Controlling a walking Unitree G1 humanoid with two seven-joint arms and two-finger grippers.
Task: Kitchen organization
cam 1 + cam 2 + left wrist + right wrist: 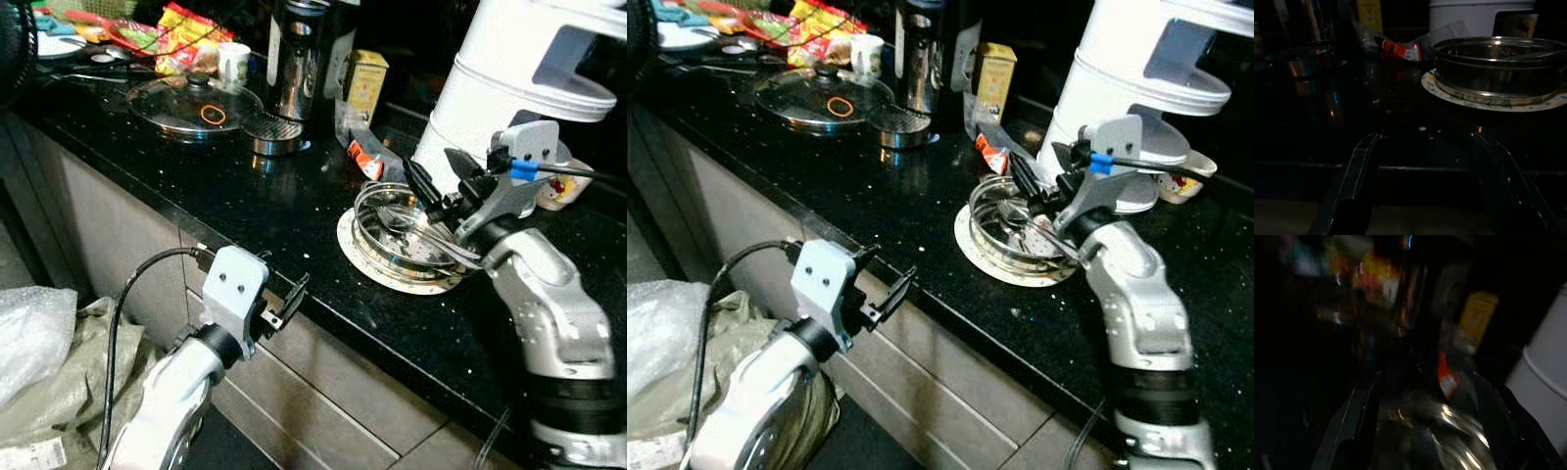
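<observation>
Steel bowl: a shallow round stainless-steel bowl (pixel 407 235) sits on a flower-rimmed round white plate (pixel 361 257) near the front edge of the black speckled stone table (pixel 265 196), with thin metal wires or utensils lying across it.
Right gripper: the right gripper (pixel 439 186) hangs just above the far rim of the steel bowl, its two black fingers spread apart with nothing between them; whether a fingertip touches the rim I can't tell.
Left gripper: the left gripper (pixel 286 302) is held low in front of the table's edge, level with the cabinet front, fingers apart and empty, pointing toward the plate.
Just beyond the bowl: a red and white crumpled wrapper (pixel 362 160) lies on the table, and a tall white rounded appliance (pixel 509 88) stands right behind the right gripper.
Further back: a small yellow box (pixel 365 83) stands beside a tall shiny steel canister (pixel 297 73).
Far left of the table: a round glass pot lid with a black knob (pixel 194 103) lies flat, with colourful snack packets (pixel 186 34) behind it.
Floor: a crumpled clear plastic bag (pixel 34 338) rests on a grey-green sack below the table.
</observation>
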